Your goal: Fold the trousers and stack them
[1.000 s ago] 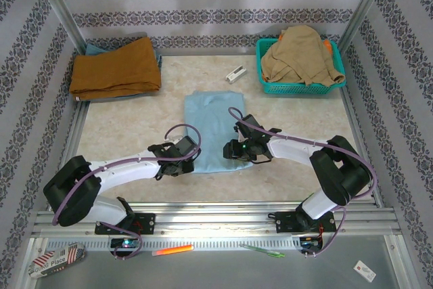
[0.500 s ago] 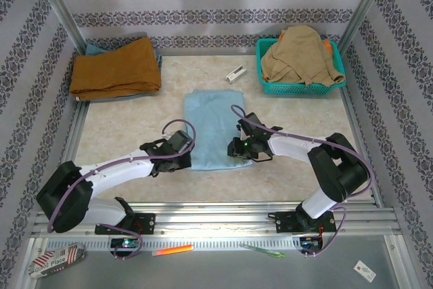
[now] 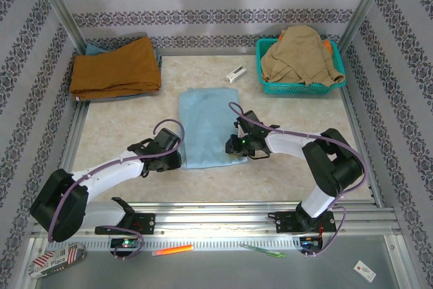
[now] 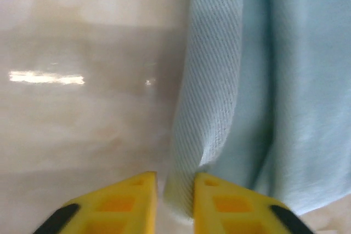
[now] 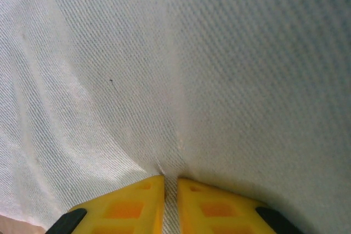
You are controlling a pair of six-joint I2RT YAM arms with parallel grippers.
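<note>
While left claw (image 4: 175,182) opens and right claw (image 5: 170,183) pinches, trousers (image 3: 206,126) — shifted left.

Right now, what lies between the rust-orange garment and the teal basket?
A small white object on otherwise bare tabletop, seen in the top external view.

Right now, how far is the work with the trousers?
Done: the trousers lie folded into a flat rectangle. In hand: left gripper is opening and right gripper has jaws pinched on its near end. Left: stacking it, probably on the folded orange garment.
</note>
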